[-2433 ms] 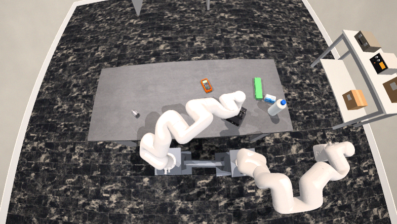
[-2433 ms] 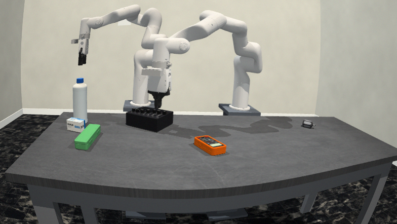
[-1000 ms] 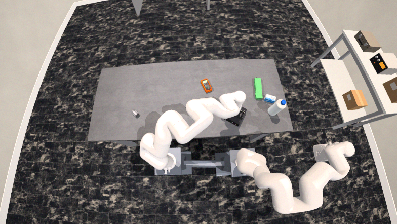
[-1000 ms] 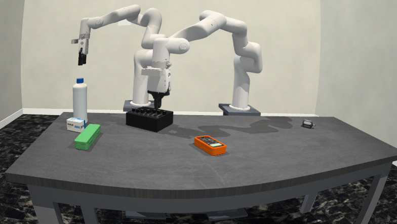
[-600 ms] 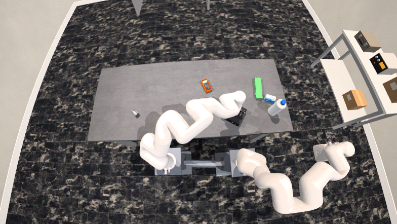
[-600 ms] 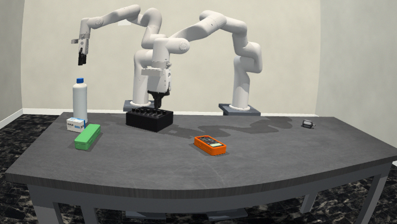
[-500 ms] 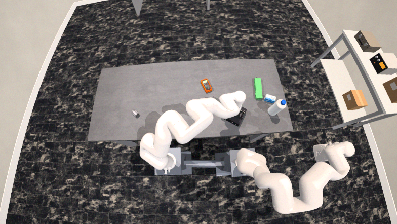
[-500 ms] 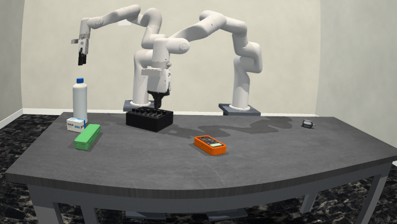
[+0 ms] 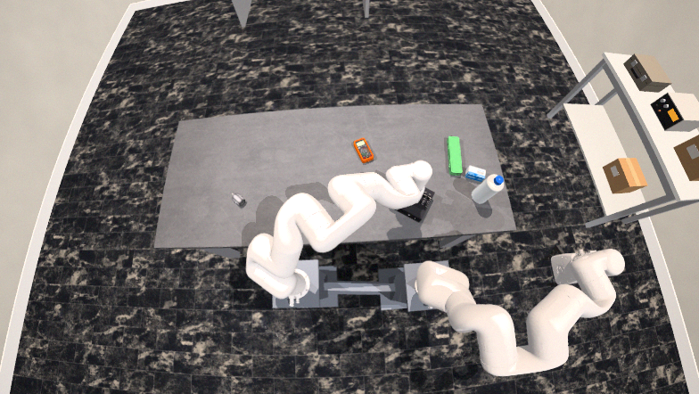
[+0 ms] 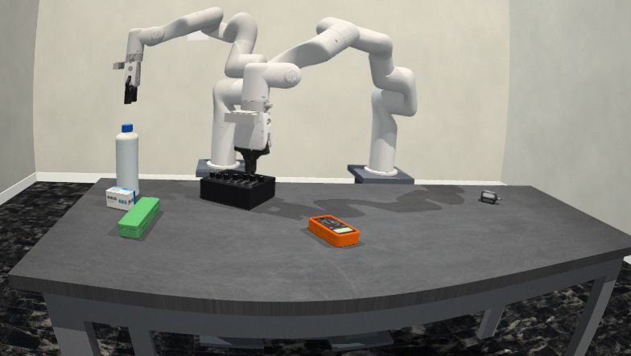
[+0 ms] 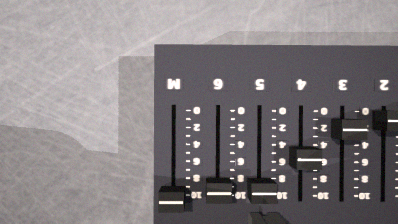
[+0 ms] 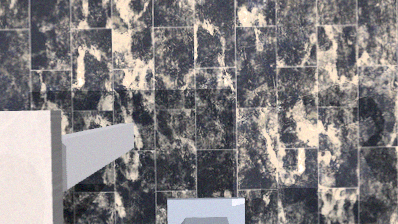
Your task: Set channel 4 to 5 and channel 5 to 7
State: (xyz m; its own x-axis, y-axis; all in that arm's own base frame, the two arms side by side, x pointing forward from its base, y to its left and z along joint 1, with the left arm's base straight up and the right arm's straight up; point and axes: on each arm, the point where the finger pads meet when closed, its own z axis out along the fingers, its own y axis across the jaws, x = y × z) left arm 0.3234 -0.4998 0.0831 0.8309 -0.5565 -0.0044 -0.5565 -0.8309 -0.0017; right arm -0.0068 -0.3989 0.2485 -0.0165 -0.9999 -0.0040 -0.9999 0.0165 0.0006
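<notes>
- Desk: stands on the table; partly hidden by the left arm in the top view.
- Left gripper: jaws pressed together, nothing pinched; tips down at the desk, near cap 5. Only a dark sliver shows in the wrist view; contact with the cap cannot be confirmed.
- Cap 4: line near the 6 mark; the cap masks part of the scale.
- Cap 5: line near the 10 mark, at the numbered scale's far end.
- Cap 6: also near 10. Cap M: at the 10 end.
- Cap 3: near 2. Cap 2: cut off by the frame edge; channel 1 lies outside the wrist view.
- Right gripper: jaws spread, empty, well apart from the desk; its fingers overlap in the exterior view.
- Bottle: partly covers the box in neither view completely.

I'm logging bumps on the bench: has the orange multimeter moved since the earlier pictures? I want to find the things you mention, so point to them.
No. The orange multimeter (image 9: 363, 150) (image 10: 334, 230) lies where it did, at the same place and angle relative to the edges of the table (image 9: 205, 146) (image 10: 265, 274).
</notes>
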